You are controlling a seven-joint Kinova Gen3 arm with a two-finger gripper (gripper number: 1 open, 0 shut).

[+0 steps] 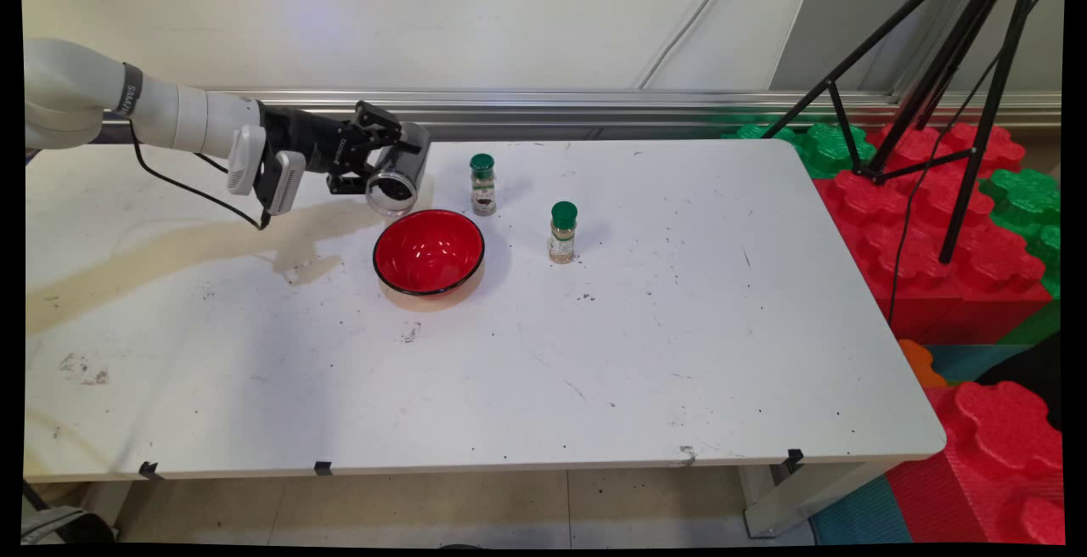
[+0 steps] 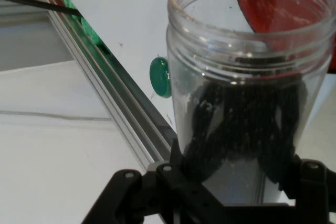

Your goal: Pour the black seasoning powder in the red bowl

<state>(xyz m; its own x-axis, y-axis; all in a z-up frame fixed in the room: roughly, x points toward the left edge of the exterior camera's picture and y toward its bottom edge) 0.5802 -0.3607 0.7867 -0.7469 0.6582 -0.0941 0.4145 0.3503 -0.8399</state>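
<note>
The large white rectangular bench (image 1: 594, 353) carries all loose items and shows a long brownish shadow of the arm along its left portion plus scattered dark specks. Its rear edge runs along a wall rail.

The round red bowl with a black rim (image 1: 429, 253) stands upright on the bench, left of centre, mouth open to the top. It sits directly below and in front of the held jar, so anything leaving the jar's mouth would fall toward it.

The black two-finger claw (image 1: 380, 168) reaches in at a downward slant from the left, above the bench. It is pinching the clear plastic screw-neck jar (image 1: 399, 179), one finger pressed on each side of the jar body. The jar is held off the bench, tipped onto its side with the open mouth facing forward and slightly down, at the bowl's rear rim.

In the hand view, the jar (image 2: 244, 77) is transparent, lidless, with threaded rings at the neck; dark granular material clings inside its lower half, and the bowl shows red through the mouth.

Two small glass spice bottles with green caps stand upright, apart from the claw: one (image 1: 482, 184) just behind the bowl's right side, the other (image 1: 562, 232) further right.
</note>
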